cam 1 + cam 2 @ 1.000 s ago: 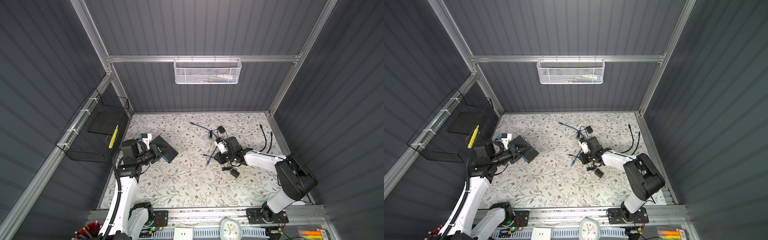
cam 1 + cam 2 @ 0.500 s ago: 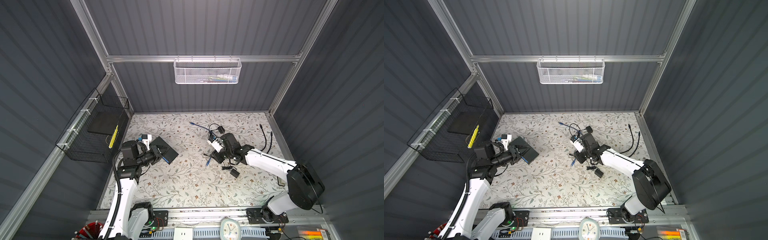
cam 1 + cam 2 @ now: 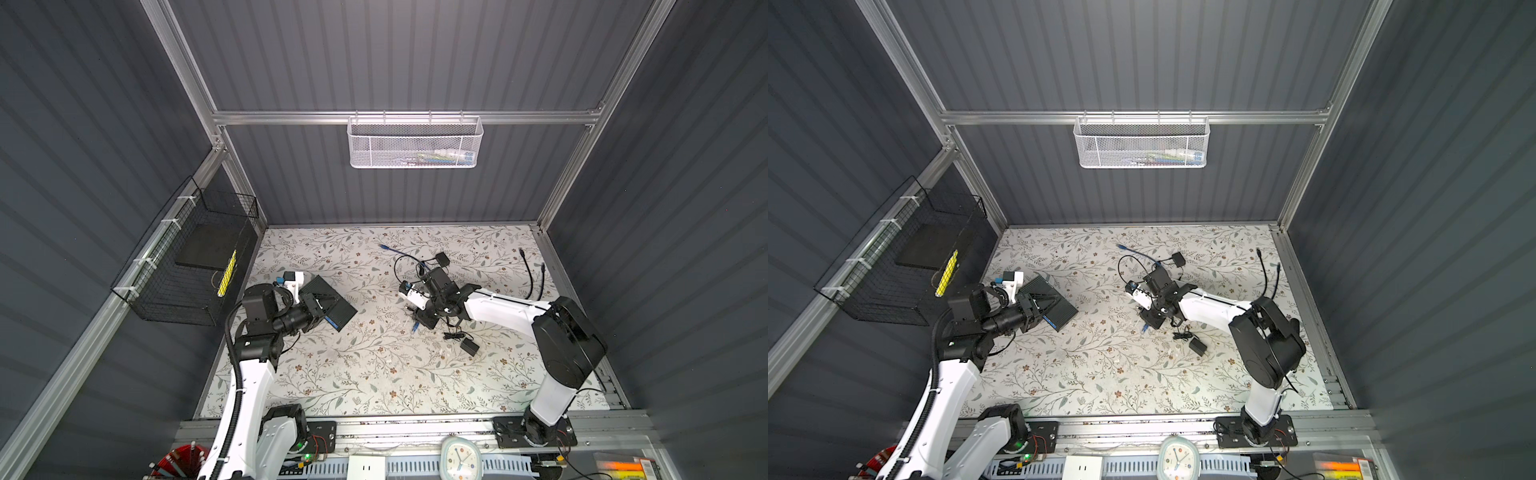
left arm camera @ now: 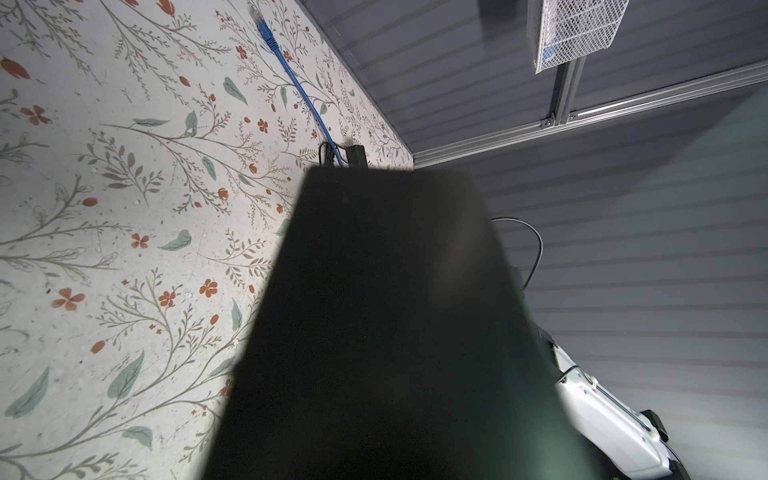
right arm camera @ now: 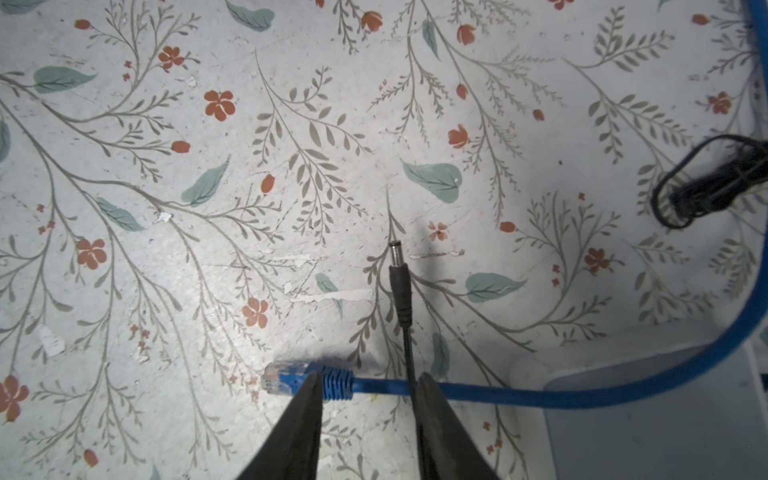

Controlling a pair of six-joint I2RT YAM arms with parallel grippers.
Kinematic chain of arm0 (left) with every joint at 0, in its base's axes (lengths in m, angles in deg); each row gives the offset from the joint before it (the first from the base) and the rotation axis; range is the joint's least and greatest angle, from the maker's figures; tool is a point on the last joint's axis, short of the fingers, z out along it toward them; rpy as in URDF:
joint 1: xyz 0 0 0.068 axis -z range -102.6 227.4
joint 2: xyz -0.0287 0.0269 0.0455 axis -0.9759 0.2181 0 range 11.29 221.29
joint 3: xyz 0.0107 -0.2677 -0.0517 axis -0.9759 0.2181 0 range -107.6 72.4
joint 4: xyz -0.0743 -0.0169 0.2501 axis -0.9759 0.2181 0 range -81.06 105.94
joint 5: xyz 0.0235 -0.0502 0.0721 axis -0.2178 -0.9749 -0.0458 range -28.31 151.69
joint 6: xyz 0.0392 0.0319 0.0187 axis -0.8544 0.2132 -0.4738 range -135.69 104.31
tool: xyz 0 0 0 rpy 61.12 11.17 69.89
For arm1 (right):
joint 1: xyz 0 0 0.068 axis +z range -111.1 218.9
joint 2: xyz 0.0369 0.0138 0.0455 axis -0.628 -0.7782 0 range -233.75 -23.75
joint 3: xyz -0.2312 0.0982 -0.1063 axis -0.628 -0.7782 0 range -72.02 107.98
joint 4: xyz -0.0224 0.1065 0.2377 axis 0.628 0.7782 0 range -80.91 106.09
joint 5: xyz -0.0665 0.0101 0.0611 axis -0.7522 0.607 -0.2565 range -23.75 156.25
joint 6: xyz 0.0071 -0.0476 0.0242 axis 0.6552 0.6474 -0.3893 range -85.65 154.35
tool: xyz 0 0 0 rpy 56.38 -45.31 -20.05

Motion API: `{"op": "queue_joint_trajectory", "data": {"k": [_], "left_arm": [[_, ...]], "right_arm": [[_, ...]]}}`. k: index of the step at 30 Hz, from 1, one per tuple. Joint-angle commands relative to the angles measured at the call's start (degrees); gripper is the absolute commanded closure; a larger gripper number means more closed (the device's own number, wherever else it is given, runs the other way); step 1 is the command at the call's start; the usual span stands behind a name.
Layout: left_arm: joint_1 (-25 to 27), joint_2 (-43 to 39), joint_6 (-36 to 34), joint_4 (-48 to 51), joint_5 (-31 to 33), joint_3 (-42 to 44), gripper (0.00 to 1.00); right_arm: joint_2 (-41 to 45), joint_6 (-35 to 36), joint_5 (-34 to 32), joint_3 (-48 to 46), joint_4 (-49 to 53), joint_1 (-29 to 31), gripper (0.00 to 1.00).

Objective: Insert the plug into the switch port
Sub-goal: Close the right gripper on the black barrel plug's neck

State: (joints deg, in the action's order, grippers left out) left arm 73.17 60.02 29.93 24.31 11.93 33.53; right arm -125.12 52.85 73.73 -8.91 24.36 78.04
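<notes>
1. Over on the left side of the worktop [image 3: 374,374], the left gripper [image 3: 314,306] is clamped tight on one edge of the black switch [image 3: 334,300]. The switch looks tipped up rather than lying flat.
2. Mid-worktop, the right gripper [image 5: 368,399] sits low with its jaws partway apart, and as far as I can tell it's holding nothing. Its fingers [image 5: 299,419] straddle the blue cable [image 5: 540,395] just behind the blue plug [image 5: 286,378], which lies on the worktop.
3. Heads up: a black barrel plug [image 5: 399,282] on a thin cord also pokes out between the jaws, and the cord runs right against one finger. I can't tell which plug is the one meant, since both are right there.
4. Handling guess: either plug is small and light, with a hard tip and a floppy cable trailing behind that'll drag and twist it. The clear tip on the blue one looks like the fragile bit.
5. I'd grab the ribbed boot just behind the tip, squarely, and not the cable, so it doesn't swivel on the way in. The switch looks rigid, so that side should be fine.
</notes>
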Motion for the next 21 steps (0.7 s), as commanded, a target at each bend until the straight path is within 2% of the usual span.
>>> {"op": "queue_joint_trajectory", "data": {"k": [1, 21], "left_arm": [[-0.43, -0.66, -1.23, 0.07, -1.14, -0.96, 0.89], [-0.43, -0.64, -1.93, 1.00, -1.30, -1.56, 0.88]], "right_arm": [[-1.42, 1.62, -0.44, 2.22, 0.03, 0.25, 0.61], [-8.89, 2.53, -0.99, 6.68, -1.53, 0.00, 0.63]]}}
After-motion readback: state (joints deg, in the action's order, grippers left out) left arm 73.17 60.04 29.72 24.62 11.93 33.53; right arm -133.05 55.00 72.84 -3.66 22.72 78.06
